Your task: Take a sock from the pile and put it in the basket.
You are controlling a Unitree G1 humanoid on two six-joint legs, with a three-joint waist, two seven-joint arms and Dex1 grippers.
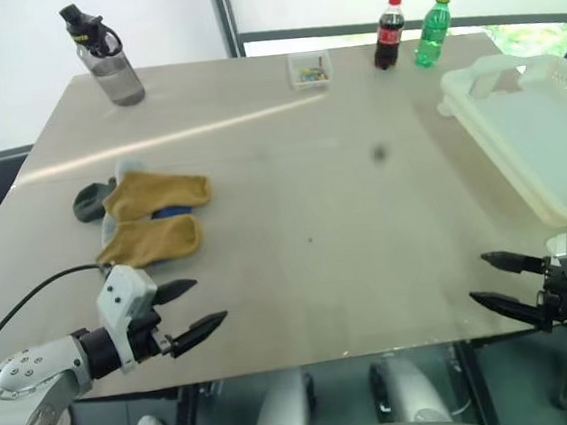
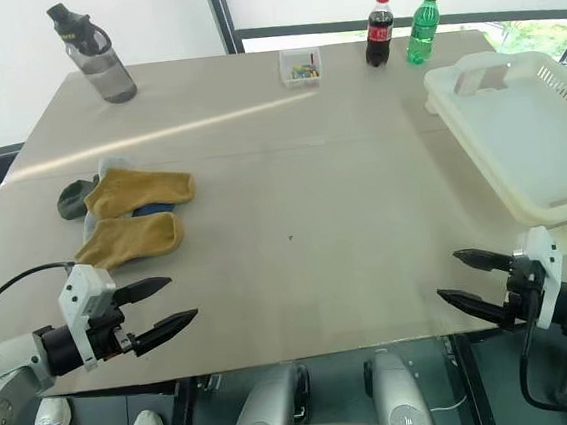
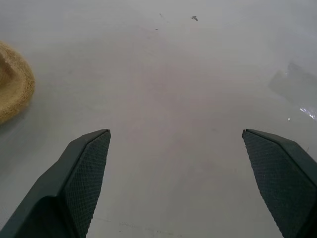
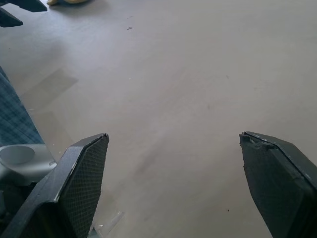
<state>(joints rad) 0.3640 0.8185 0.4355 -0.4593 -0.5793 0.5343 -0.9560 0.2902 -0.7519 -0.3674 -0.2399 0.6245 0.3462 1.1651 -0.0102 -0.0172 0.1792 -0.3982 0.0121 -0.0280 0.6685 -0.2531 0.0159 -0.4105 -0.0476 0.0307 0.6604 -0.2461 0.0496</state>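
Socks [image 1: 148,217] lie in a small heap on the left part of the table [image 1: 302,201]: two mustard-yellow ones on top, a bit of blue and pale grey between them, and a dark green one poking out at the far left edge. The white basket [image 1: 538,138] sits at the table's right side, well apart from the heap, with nothing in it as far as I can see.

Both arms hang low over the near edge. The left gripper [image 1: 194,306] has its fingers spread wide, with bare tabletop between them, and sits just beside the nearer yellow sock. The right gripper [image 1: 501,282] is spread just as wide near the basket's front corner and holds nothing.

No sock is picked up yet, so the reach comes first, and the left arm looks the natural one for it. I'd aim at the nearer yellow sock, since it lies on top and closest. Coming down on its bunched middle and pinching a fold should lift one sock alone instead of dragging its neighbours along. The carry across to the basket is long.
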